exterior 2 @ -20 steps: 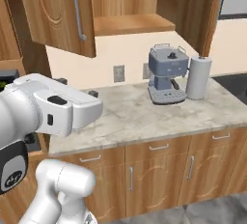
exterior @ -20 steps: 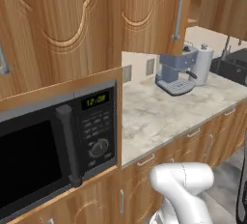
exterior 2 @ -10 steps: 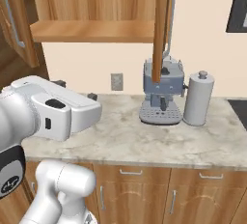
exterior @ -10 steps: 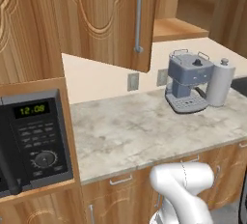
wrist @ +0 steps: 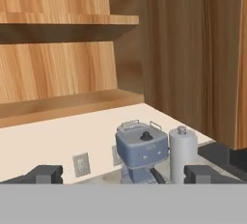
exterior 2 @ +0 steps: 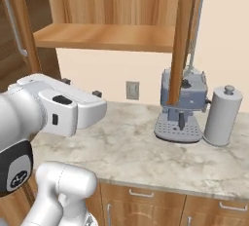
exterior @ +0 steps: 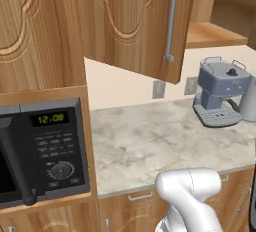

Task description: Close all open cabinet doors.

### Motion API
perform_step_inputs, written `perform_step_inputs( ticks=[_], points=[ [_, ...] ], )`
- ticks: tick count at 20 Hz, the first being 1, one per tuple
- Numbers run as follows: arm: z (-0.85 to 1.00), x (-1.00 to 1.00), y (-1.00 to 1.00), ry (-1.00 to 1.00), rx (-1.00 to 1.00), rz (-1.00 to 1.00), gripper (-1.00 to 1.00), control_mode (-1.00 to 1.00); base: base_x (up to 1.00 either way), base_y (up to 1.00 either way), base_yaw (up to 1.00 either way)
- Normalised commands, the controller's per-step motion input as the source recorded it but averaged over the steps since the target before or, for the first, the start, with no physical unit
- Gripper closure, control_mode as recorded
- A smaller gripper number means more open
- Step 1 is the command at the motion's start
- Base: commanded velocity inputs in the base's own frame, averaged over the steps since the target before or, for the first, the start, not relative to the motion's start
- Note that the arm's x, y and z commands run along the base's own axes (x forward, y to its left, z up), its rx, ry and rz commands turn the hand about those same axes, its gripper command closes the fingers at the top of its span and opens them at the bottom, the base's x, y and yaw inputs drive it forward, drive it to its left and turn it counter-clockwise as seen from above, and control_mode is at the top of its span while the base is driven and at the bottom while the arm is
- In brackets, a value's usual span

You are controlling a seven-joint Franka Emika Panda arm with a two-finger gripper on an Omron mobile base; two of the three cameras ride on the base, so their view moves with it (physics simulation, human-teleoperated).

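Open cabinet door [exterior: 135,23] swung out over the table [exterior: 150,143], handle [exterior: 171,18] at its free edge; seen edge-on [exterior 2: 181,40] from the right. Closed door [exterior: 37,31] above the microwave [exterior: 42,151]. Shelf [exterior 2: 104,36] exposed. Coffee machine [exterior 2: 181,105] beside paper towel roll [exterior 2: 222,115] on the table. Tool [wrist: 123,174] open wide, fingertips [wrist: 46,174] well apart, holding nothing, aimed toward shelf and coffee machine.

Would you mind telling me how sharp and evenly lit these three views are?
Left base view: sharp, even light, soft shade under the open cabinet door. Right base view: crisp, shelf underside darker. Hand view: clear, coffee machine in focus, gripper fingertips dark at the bottom.
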Motion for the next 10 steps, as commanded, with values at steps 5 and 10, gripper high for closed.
perform_step_inputs(
  ticks=[5, 10],
  points=[
    [0.00, 0.00, 0.00, 0.00, 0.00, 0.00, -1.00, 1.00, 0.26, 0.55, 0.15],
    [0.00, 0.00, 0.00, 0.00, 0.00, 0.00, -1.00, 1.00, 0.48, -0.12, 0.31]
  ],
)
